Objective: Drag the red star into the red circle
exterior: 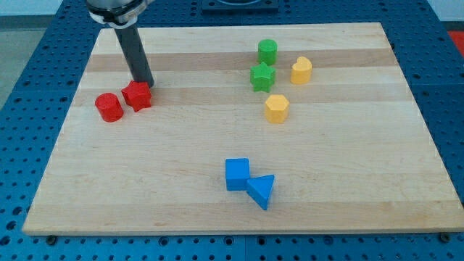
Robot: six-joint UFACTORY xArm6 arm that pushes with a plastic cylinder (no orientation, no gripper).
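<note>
The red star (137, 96) lies near the left side of the wooden board (145, 188). The red circle (109, 106), a short red cylinder, sits just to the star's left, a small gap between them. My tip (146, 82) is at the star's upper right edge, touching or nearly touching it. The dark rod rises from there toward the view's top left.
A green cylinder (267, 51), a green star (262, 76) and two yellow blocks (301, 70) (276, 108) cluster at the upper right of centre. A blue cube (236, 174) and a blue triangle (262, 191) touch near the view's bottom centre.
</note>
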